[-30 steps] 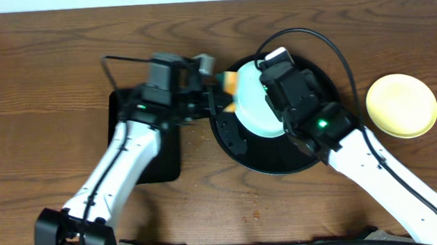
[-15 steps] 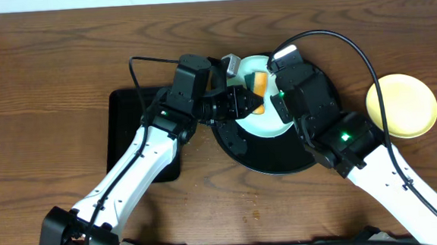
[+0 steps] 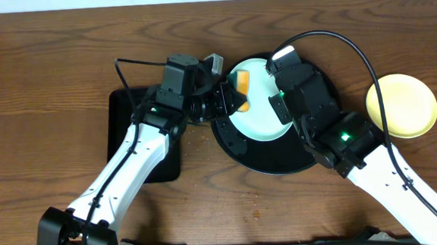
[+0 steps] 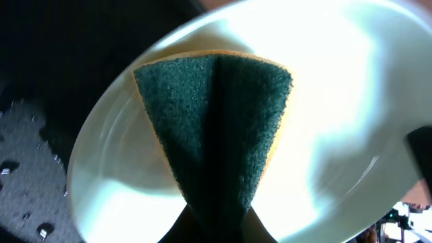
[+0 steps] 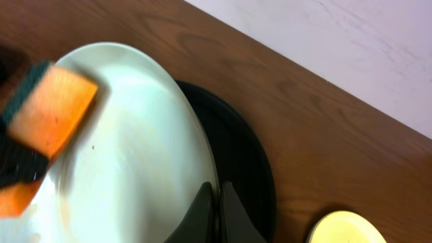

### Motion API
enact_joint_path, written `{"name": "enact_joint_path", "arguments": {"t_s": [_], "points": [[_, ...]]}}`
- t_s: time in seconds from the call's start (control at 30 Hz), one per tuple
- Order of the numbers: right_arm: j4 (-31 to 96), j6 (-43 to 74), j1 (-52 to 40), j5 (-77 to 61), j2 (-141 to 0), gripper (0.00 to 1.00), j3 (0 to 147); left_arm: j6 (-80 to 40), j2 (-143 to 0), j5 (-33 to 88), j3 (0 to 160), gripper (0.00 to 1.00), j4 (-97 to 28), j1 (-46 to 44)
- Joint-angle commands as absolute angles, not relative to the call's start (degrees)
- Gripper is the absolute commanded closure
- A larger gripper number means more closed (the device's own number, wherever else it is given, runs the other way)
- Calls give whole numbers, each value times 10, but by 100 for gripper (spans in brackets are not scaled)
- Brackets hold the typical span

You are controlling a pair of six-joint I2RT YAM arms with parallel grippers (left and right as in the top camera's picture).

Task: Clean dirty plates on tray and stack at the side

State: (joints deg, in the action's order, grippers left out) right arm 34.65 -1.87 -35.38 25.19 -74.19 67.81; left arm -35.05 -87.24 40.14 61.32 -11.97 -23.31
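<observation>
Left tool [image 3: 231,100] pinches folded sponge [image 4: 216,128], orange face against pale plate [image 3: 257,114]; right tool [image 5: 217,196] pressed together on plate rim, holding it tilted over tray [image 3: 282,163]; yellow plate [image 3: 401,105] on table [image 3: 47,57], right of tray. Risk: scrub pressure may lever the plate out of the thin rim grip; it would drop onto the tray.

The right pincer [image 5: 217,194] grips the near rim of a pale plate [image 5: 135,155], a dark finger on each side of the edge. The plate is tilted up over a round black tray [image 5: 246,175]. An orange sponge [image 5: 50,111] with a dark green face lies against the plate's left part, with a tiny dark speck near it. Behind is the brown wooden bench [image 5: 324,128] and a pale wall [image 5: 337,40]. A yellow plate [image 5: 344,228] lies on the bench at the lower right, apart from the tray.
</observation>
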Motion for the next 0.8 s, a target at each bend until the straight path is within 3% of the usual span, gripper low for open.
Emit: {"name": "enact_joint_path", "arguments": {"t_s": [0.0,0.4,0.77], "points": [[338,-6,-352,252,-734,99,684,-332,-874,399,619,92,-143,-232],[337,0,-352,252,-734,99,684,-330,-874,518,619,92,-93,-232],[341,0,-352,252,-734,99,684,-330,-874,439,619,92,-85,-214]]}}
